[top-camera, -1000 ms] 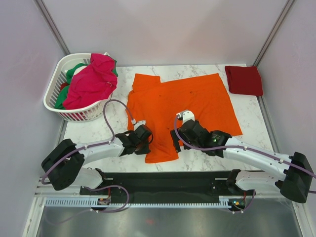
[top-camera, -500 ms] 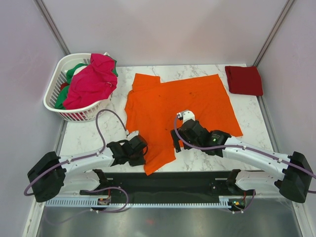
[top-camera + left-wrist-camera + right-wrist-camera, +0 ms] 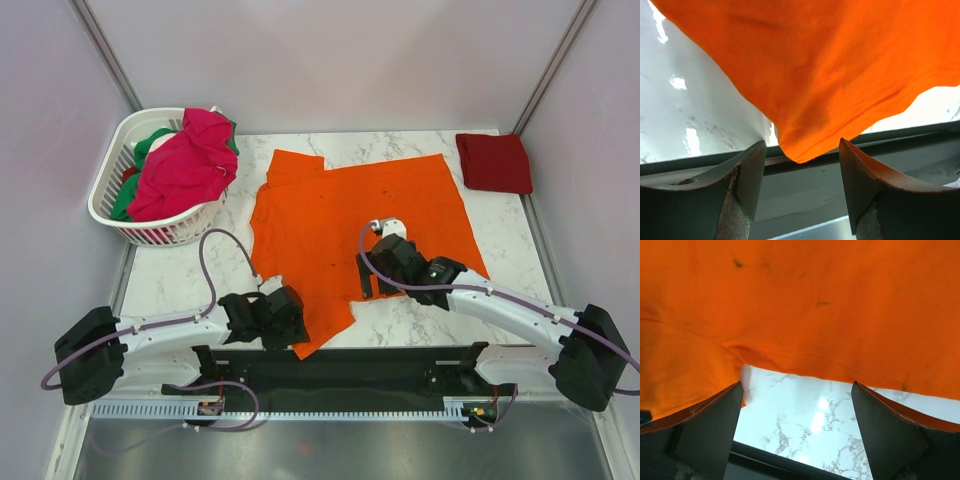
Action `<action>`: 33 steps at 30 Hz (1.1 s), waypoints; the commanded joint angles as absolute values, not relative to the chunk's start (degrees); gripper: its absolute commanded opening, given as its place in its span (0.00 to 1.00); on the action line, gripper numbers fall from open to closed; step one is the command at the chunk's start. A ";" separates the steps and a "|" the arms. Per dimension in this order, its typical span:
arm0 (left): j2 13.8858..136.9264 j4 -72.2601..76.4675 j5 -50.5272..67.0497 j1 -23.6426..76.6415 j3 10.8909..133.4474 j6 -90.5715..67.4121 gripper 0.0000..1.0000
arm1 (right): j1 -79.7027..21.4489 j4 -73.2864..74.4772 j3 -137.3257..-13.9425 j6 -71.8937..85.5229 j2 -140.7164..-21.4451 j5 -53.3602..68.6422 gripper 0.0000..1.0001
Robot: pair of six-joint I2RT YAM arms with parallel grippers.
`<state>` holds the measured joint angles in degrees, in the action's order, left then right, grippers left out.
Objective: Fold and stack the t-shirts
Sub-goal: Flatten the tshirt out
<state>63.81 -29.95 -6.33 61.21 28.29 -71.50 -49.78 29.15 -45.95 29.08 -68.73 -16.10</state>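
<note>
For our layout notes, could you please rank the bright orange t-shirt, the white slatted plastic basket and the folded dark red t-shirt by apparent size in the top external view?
1. bright orange t-shirt, spread flat: clearly largest.
2. white slatted plastic basket: middle.
3. folded dark red t-shirt: smallest.

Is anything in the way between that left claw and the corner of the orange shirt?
Nothing visible is. The left gripper has its jaws open, and the near corner of the orange t-shirt lies right between them, at the near edge of the table. No other thing shows in the gap.
</note>
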 commanded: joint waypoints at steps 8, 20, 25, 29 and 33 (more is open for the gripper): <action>71.27 -33.93 -9.22 68.72 31.81 -79.10 0.62 | -43.95 29.53 -42.89 30.67 -64.25 -14.33 0.98; 73.57 -33.75 -16.17 69.87 37.26 -75.50 0.63 | -24.00 31.29 -40.43 32.08 -60.21 -1.85 0.98; 73.30 -33.31 -18.10 70.66 37.09 -74.53 0.66 | -23.47 30.50 -40.34 33.05 -60.12 -0.97 0.98; 73.12 -31.64 -19.16 70.66 35.69 -74.53 0.63 | -23.29 30.50 -40.87 32.78 -61.26 -0.09 0.98; 74.00 -29.27 -19.42 70.66 34.37 -74.44 0.54 | -23.20 30.50 -41.31 32.61 -62.49 -0.09 0.98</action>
<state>73.91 -33.36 -14.68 70.28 35.35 -75.35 -23.51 31.27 -40.51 31.97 -61.76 -0.93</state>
